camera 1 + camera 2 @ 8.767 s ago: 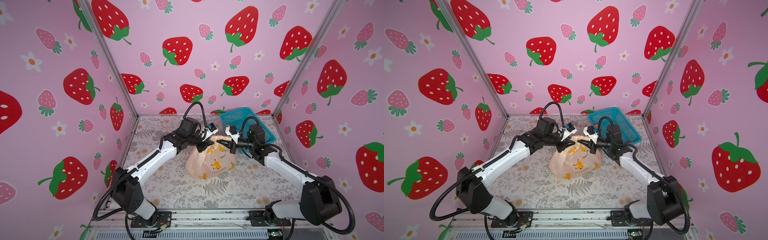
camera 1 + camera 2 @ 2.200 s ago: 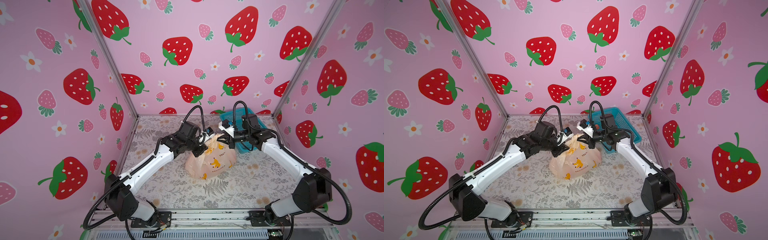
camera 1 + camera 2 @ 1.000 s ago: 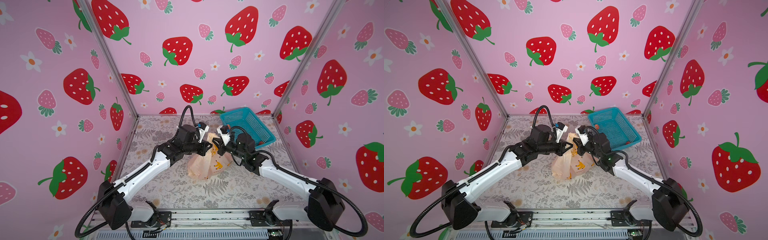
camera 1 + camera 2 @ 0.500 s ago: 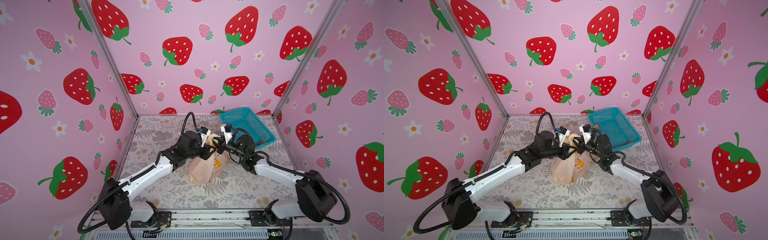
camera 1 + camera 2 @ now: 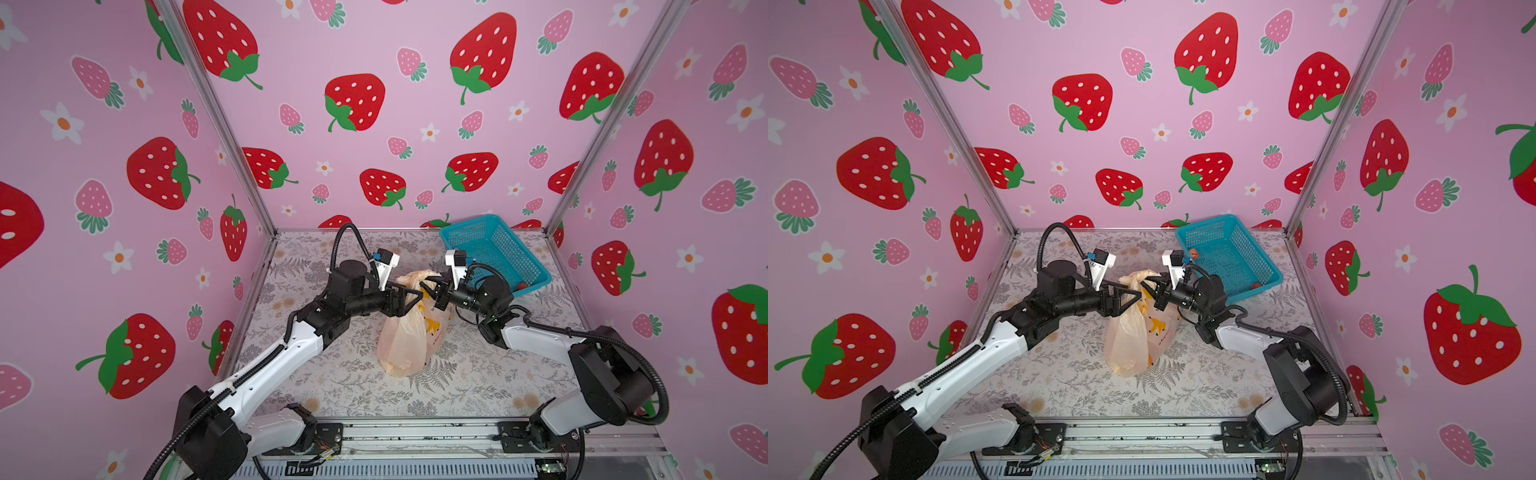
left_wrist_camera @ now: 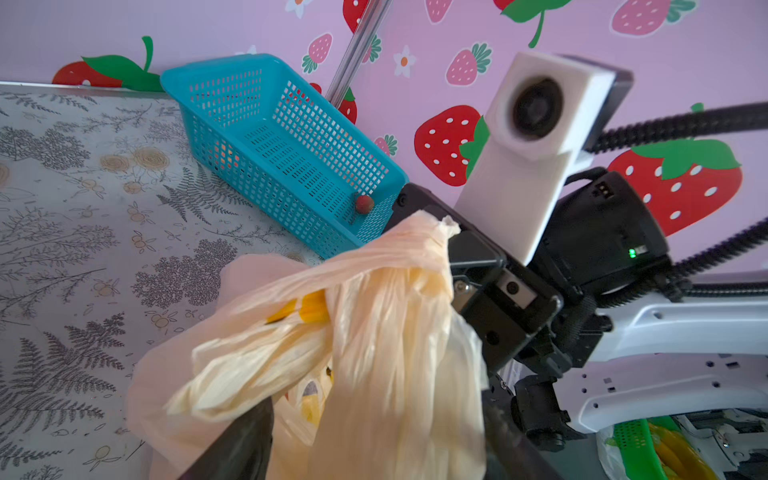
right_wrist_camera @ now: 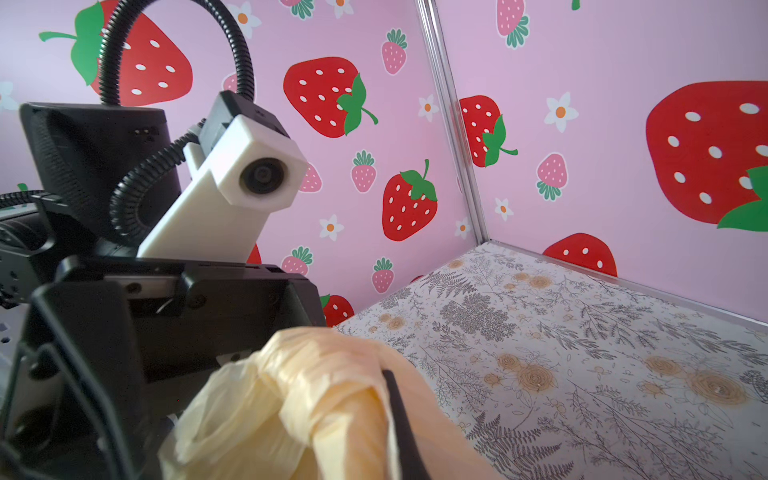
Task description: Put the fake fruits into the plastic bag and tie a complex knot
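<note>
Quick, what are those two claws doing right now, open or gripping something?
left gripper: jaws open, with the bunched top of the plastic bag between them.
right gripper: jaws shut on the plastic bag's top.

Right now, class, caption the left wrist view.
Bunched plastic bag up close; behind it, a blue basket holds a small red fruit.

The bench point(image 5: 332, 374), covered in a grey fern-and-flower print, shows in both top views. A blue mesh basket point(image 5: 473, 235) sits at its far right corner; the plastic bag point(image 5: 405, 340) stands upright near the middle, its bottom seemingly resting on the surface
</note>
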